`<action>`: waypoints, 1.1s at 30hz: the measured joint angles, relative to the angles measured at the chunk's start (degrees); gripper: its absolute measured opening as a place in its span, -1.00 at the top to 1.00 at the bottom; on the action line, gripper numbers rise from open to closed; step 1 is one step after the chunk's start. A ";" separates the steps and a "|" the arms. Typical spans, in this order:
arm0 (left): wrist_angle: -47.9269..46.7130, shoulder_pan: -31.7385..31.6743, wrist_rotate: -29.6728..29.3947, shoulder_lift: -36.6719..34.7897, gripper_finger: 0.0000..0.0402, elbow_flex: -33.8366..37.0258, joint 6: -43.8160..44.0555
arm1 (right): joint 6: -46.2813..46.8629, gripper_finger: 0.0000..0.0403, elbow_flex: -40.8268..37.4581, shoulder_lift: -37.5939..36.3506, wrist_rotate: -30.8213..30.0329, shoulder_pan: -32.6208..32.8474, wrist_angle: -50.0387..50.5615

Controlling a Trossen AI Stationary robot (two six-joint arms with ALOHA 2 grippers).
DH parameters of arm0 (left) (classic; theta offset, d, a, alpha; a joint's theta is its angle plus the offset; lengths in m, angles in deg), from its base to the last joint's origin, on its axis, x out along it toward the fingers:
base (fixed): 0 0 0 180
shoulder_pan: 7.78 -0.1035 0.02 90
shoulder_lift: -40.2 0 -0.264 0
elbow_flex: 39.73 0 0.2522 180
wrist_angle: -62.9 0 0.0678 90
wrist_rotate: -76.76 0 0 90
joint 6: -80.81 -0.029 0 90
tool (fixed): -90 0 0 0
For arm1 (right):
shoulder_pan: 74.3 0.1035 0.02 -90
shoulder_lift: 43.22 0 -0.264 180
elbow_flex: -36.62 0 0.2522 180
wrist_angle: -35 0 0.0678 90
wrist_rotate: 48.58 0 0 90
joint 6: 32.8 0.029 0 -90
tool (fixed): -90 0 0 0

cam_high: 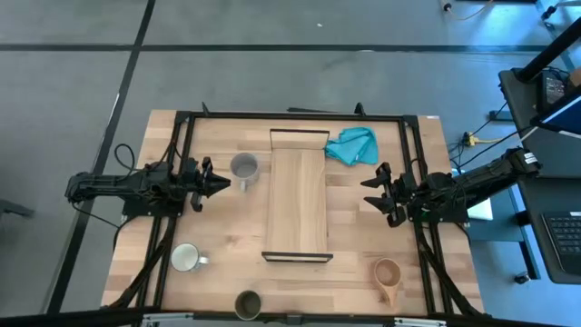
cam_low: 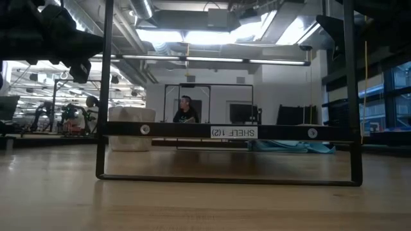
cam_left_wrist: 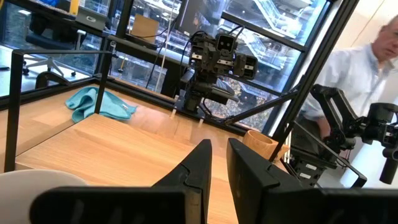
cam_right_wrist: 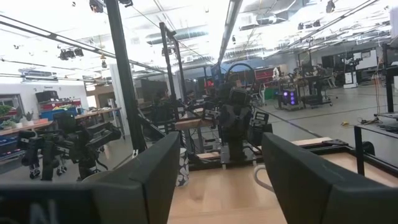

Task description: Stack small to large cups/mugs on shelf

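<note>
left tool point(cam_high: 221, 184) fingers together | right tool point(cam_high: 370, 193) apart | person point(cam_left_wrist: 367, 59) (left wrist and low)

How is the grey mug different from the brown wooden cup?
The grey mug is grey; the wooden cup is tan. The grey mug stands left of the shelf, close to the left hand; the wooden cup sits near the table's front right corner, away from both hands. Both stand upright, have handles, and are off the shelf.
</note>
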 joint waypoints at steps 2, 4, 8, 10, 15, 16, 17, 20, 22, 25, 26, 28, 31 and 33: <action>0.00 0.00 0.00 0.00 0.78 -0.02 -0.01 | -0.03 -0.13 0.00 0.00 0.00 -0.01 -0.02; 0.00 0.01 0.01 -0.01 0.78 -0.01 -0.01 | -0.07 -0.13 -0.02 0.00 0.02 -0.01 -0.01; 0.00 0.01 0.01 -0.01 0.78 -0.02 -0.01 | -0.09 -0.13 0.00 0.00 0.00 -0.02 -0.02; 0.00 0.00 0.01 0.01 0.78 0.00 0.00 | -0.04 -0.13 0.00 0.00 0.02 -0.01 -0.02; 0.00 -0.01 -0.01 0.01 0.78 -0.02 0.01 | 0.19 -0.13 0.00 0.00 0.02 0.00 -0.20; 0.00 0.01 0.01 0.00 0.78 -0.01 -0.01 | 1.14 -0.13 -0.02 0.02 0.00 0.00 -0.88; 0.00 0.01 0.01 0.01 0.78 0.00 -0.01 | 2.46 -0.13 -0.01 0.01 0.00 -0.01 -2.09; 0.00 -0.01 -0.01 0.01 0.78 0.00 -0.01 | 5.96 -0.13 -0.02 0.00 -0.35 -0.02 -7.58; 0.00 0.00 0.00 0.01 0.78 0.00 -0.01 | 5.92 -0.13 0.24 -0.01 -1.90 0.00 -10.34; 0.00 -0.01 0.00 0.00 0.78 -0.01 -0.01 | 5.78 -0.13 1.32 -0.09 -3.17 -0.01 -12.24; 0.00 0.01 0.01 -0.01 0.78 -0.02 -0.01 | 5.62 -0.13 1.68 -0.09 -3.53 0.00 -12.45; 0.00 0.01 -0.01 0.01 0.78 -0.02 0.01 | 4.34 -0.13 2.84 -0.09 -5.98 0.02 -12.55; 0.01 0.00 0.00 0.01 0.78 0.00 -0.01 | 3.39 -0.13 4.92 -0.06 -11.68 0.01 -13.03; 0.00 0.01 -0.01 0.01 0.78 0.00 -0.01 | 4.73 -0.13 6.62 -0.06 -14.36 -0.02 -14.33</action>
